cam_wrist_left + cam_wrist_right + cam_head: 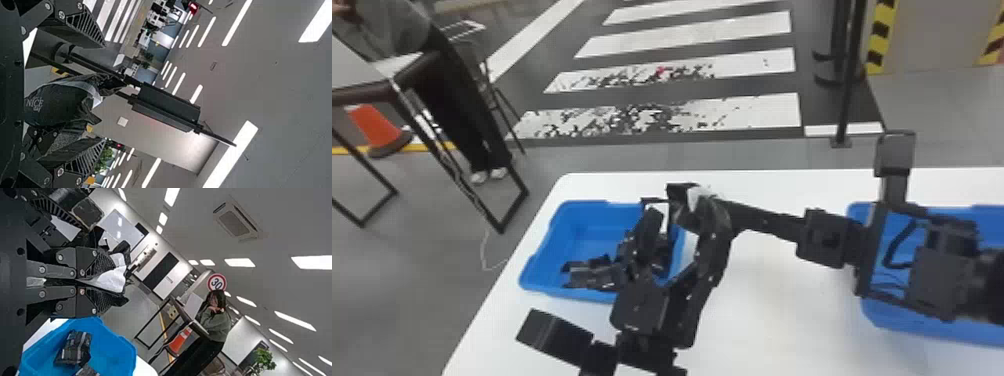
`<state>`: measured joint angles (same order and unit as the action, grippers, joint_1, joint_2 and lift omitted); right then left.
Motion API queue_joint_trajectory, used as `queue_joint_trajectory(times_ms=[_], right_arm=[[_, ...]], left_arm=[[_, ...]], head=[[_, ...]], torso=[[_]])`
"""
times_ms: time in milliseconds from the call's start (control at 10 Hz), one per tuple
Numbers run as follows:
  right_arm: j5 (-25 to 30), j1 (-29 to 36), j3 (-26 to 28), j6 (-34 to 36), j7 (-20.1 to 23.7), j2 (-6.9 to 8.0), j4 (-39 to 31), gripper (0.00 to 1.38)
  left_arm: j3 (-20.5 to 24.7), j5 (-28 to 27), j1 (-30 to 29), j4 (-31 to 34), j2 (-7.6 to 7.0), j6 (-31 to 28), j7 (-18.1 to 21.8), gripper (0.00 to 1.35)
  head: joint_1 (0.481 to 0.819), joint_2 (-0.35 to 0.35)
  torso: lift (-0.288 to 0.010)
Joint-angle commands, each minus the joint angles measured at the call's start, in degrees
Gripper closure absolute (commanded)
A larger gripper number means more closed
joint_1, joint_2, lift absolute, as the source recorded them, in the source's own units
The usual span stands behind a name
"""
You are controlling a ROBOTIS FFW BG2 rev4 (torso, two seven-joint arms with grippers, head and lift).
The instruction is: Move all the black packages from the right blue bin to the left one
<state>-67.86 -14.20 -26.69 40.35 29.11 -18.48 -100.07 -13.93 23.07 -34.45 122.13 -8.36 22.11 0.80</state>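
"Head view, far left: what's there?"

"The left blue bin (547, 245) on the white worktop (772, 310), black packages (589, 275) inside."

"Next along?"

"The left gripper (684, 222), its fingers spread wide. In the left wrist view, a black package (58, 102) lies between them."

"And the right gripper (727, 207)?"

"Fingers closed on a package's white edge (109, 280), beside the left gripper."

"Far right?"

"The right blue bin (887, 320), behind the right arm."
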Motion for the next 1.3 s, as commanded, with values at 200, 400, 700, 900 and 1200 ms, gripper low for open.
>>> queue_joint_trajectory(times_ms=[200,400,700,900,1200], right_arm=[[-0.92,0.14,-0.39,-0.28,0.33,-0.06,-0.12,1.23],[-1.15,0.42,-0.39,-0.56,0.42,-0.15,0.02,1.23],[-1.15,0.56,-0.39,-0.7,0.5,-0.15,0.16,1.23],[-1.27,1.54,-0.39,-4.08,0.86,-0.06,1.29,1.0],[3.65,8.15,7.95,-6.33,1.21,0.47,-0.4,0.07]], left_arm=[[0.79,-0.9,-0.42,0.28,0.18,-1.01,-0.72,1.01],[1.02,-2.04,-0.7,0.56,0.18,-0.45,-1.07,1.21],[1.36,-2.84,-0.84,0.7,0.27,0.39,-1.07,1.21],[2.96,-4.1,-0.14,0.56,0.62,0.25,-1.68,1.21],[8.9,-9.7,3.23,-4.22,2.03,-0.59,-3.27,1.21]], head=[[0.695,0.327],[0.695,0.331],[0.695,0.335],[0.695,0.336],[0.695,0.336]], torso=[[-0.132],[-0.132],[-0.132],[-0.132],[-0.132]])
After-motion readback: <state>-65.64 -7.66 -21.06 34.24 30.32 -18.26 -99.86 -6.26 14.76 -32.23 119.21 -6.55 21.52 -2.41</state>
